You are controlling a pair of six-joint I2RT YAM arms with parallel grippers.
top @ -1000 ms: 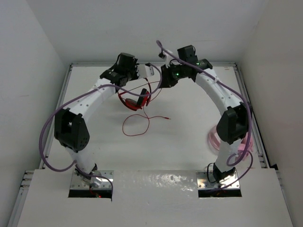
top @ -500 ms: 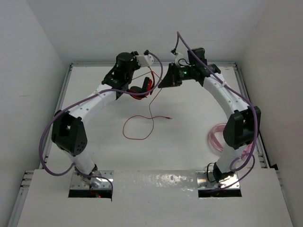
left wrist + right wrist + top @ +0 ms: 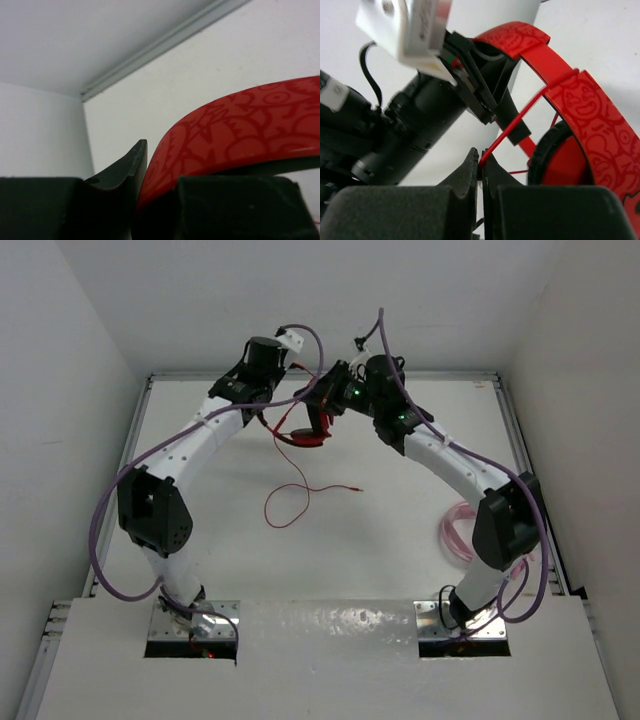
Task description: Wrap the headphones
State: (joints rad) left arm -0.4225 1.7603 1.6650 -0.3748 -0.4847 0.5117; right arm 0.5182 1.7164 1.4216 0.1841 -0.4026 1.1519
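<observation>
The red headphones hang above the far middle of the table, held by both arms. My left gripper is shut on the red patterned headband, which crosses the lower right of the left wrist view. My right gripper is shut on the thin red cable close beside the headband and a black ear pad; the left gripper's black fingers show right behind. The rest of the cable drops to the table in a loose loop, its plug end lying to the right.
Pale pink headphones with a pink cable lie at the right, partly behind the right arm. Purple hoses run along both arms. White walls close the table at the back and sides.
The right gripper has swung left, close against the left gripper and the headphones, with the cable pinched in it. The left wrist has turned. The cable loop on the table has shifted slightly.
</observation>
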